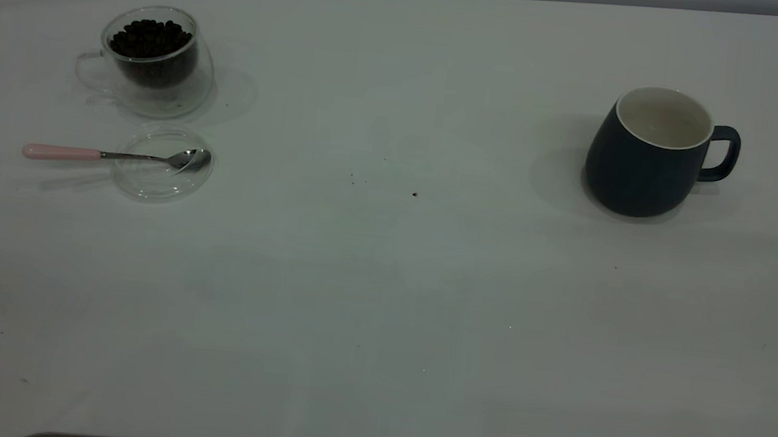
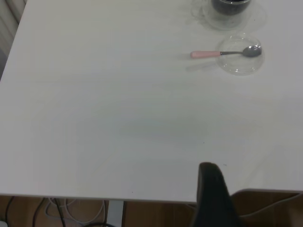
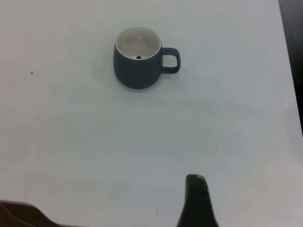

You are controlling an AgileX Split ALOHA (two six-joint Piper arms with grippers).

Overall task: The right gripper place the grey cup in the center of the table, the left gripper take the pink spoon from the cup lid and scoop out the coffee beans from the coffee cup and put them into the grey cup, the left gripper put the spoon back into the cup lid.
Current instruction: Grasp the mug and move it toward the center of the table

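I am holding both my arms back at the near edge of the table, well away from everything on it. Of my left gripper only one black tapered finger end is showing in my left wrist view, hanging over the table's edge, so I cannot tell whether that claw is spread or pressed together. My right gripper is likewise showing only one dark finger tip in my right wrist view, poised above bare tabletop and well apart from the grey cup; its state I cannot tell either. Neither claw is touching anything.

Taking the grey cup as my landmark: it is standing upright toward the right side of the table, its loop handle pointing away from the other things, and one small dark speck is sitting inside its white interior. Far to the left of it, the coffee cup is standing upright, holding the heap of coffee beans. Just in front of that glass cup, the cup lid is lying flat. The pink spoon is resting across the lid, its metal bowl on the far rim nearer the grey cup and its pink handle sticking out past the lid on the side away from the grey cup. A few tiny dark specks are lying on the table between the lid and the grey cup.
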